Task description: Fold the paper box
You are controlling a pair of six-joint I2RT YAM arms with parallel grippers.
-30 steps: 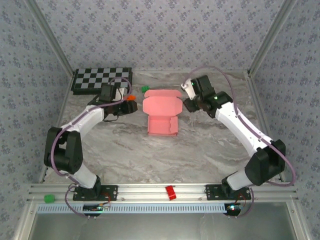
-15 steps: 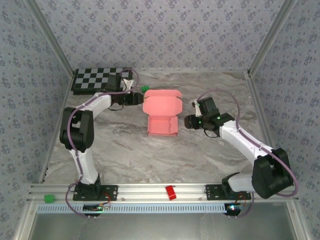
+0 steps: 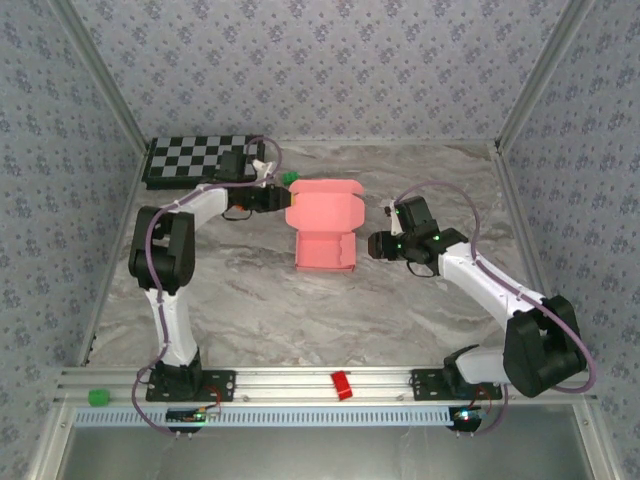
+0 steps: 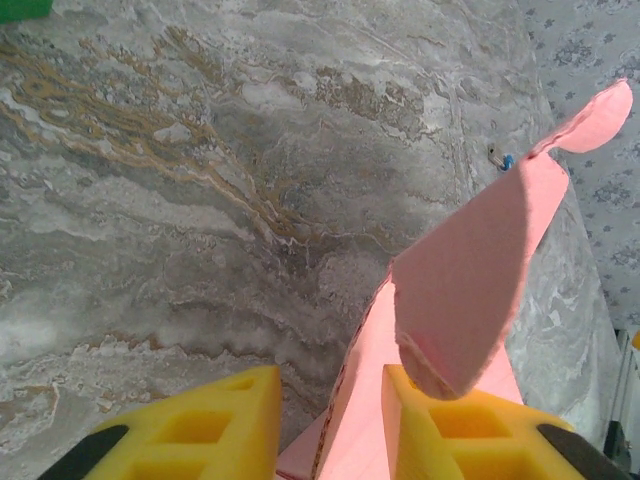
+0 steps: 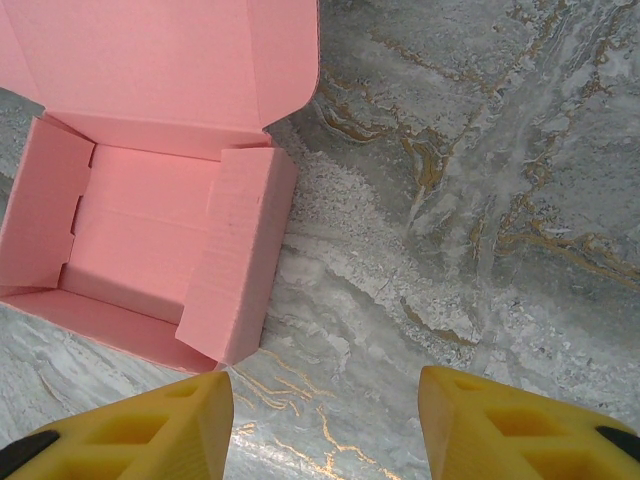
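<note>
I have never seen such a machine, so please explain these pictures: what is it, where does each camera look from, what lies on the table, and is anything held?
Two robot arms are bolted at the near edge of the table. One picture looks down from above; two come from wrist cameras, showing yellow fingers. On the table lie an open pink paper box and a checkerboard. The left gripper has a flap of the box between its open fingers, not clamped. The right gripper hangs open beside the box, empty.
</note>
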